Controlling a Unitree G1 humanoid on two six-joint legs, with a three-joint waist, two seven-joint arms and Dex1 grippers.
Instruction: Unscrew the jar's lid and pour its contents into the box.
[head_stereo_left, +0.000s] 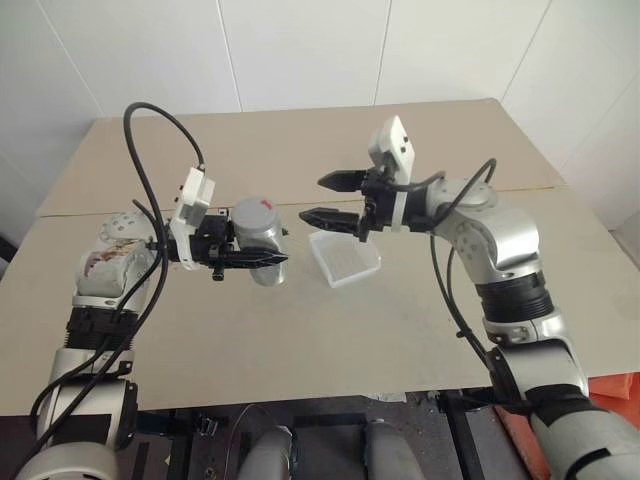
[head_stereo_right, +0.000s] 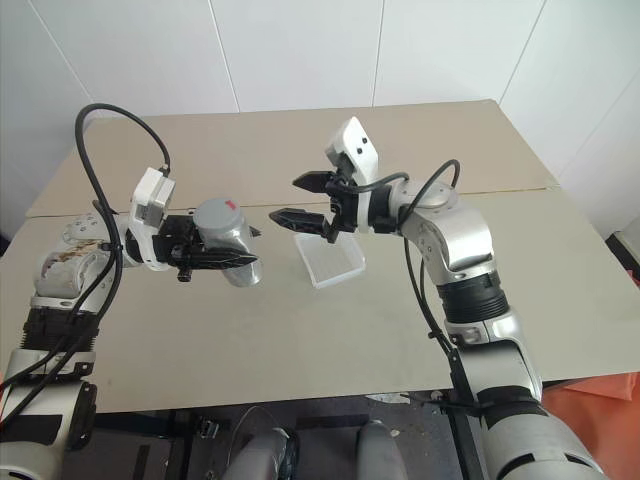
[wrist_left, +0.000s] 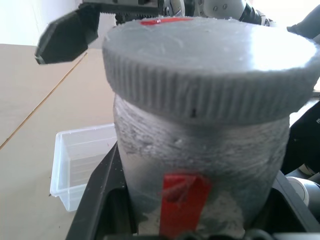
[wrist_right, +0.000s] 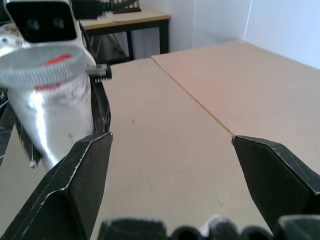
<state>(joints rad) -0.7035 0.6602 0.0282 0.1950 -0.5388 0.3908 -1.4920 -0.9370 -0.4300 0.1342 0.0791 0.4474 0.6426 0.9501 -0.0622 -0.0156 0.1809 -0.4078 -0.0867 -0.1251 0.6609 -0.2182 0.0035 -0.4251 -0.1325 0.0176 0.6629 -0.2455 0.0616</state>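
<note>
The left gripper (head_stereo_left: 250, 259) is clamped on the body of the jar (head_stereo_left: 262, 250) and holds it above the table (head_stereo_left: 400, 330), roughly upright with a slight lean. The lid (head_stereo_left: 256, 212) is seated on the jar, its red mark facing up. The right gripper (head_stereo_left: 333, 198) stands just beside the lid with its 2 fingers spread wide and nothing between them. The box (head_stereo_left: 345, 258) rests on the table between the arms, below the right gripper, and looks empty. The contents cannot be made out through the jar wall.

Assessment: the step in hand appears to be taking hold of the lid for unscrewing; no thread looks freed yet.

Recommendations:
1. Bring the open fingers across so they straddle the ribbed rim evenly, 1 on each side, before closing.
2. Grip the lid alone, clear of the jar wall and the left fingers.
3. Keep the left clamp firm so the jar does not turn with the lid.
4. Keep the jar upright until the lid is off.
</note>
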